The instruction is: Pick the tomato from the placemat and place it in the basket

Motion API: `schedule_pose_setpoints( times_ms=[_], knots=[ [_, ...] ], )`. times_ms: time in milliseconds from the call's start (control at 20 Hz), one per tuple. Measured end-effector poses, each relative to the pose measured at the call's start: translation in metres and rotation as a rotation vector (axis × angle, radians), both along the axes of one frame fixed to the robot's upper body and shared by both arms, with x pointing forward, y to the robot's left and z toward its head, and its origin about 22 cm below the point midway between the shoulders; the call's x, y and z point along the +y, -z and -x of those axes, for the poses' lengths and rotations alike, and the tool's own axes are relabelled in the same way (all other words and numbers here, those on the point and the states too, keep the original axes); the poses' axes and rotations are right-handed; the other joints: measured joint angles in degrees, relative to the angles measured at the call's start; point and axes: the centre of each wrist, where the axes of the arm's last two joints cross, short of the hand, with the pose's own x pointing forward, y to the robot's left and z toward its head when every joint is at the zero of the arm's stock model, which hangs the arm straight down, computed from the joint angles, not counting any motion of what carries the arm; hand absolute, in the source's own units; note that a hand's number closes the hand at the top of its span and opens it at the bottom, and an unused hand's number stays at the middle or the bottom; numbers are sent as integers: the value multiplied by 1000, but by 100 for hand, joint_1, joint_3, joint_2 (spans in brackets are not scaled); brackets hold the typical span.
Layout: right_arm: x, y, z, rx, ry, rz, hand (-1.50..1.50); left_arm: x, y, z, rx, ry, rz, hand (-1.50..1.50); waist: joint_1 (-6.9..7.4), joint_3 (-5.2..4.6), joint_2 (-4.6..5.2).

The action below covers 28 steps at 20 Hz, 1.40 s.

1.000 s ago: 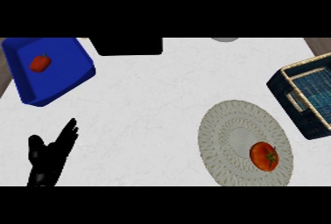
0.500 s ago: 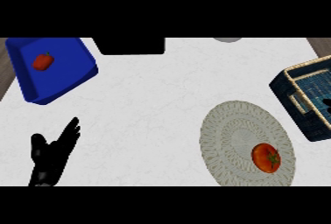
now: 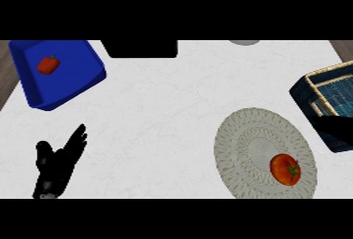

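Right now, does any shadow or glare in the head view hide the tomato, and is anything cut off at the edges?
Head view: lighting is flat, no glare; the tomato shows plainly on the placemat. The basket is cut by the right edge, its near side dark. The left hand is black, little detail; right hand not shown.

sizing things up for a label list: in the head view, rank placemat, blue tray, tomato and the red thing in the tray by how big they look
1. placemat
2. blue tray, slightly smaller, partly cut off
3. tomato
4. red thing in the tray, smallest
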Motion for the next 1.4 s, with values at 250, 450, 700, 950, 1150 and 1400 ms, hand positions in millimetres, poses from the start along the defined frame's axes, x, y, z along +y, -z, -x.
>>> schedule_pose_setpoints(
  times_ms=[250,450,700,950,1150,1400],
  knots=[
    [5,25,-5,8,4,6,-150,3,-1,1,-8,2,1,0,9,0,-2],
    [6,46,-7,11,0,6,-150,1,-3,0,5,-4,0,0,2,-4,0],
    [7,63,-12,0,1,-1,-150,-2,-2,0,8,-3,-7,0,-5,1,-6],
    [17,81,-14,-6,2,-11,-150,1,-3,1,0,-6,-3,0,-7,-6,-5],
    [18,87,-20,-5,1,-13,-150,-1,-2,3,-2,-1,2,0,-3,-6,-3],
    [28,100,-20,-6,-5,7,-150,1,-4,4,8,-4,1,0,-13,-5,-8]
  ],
)
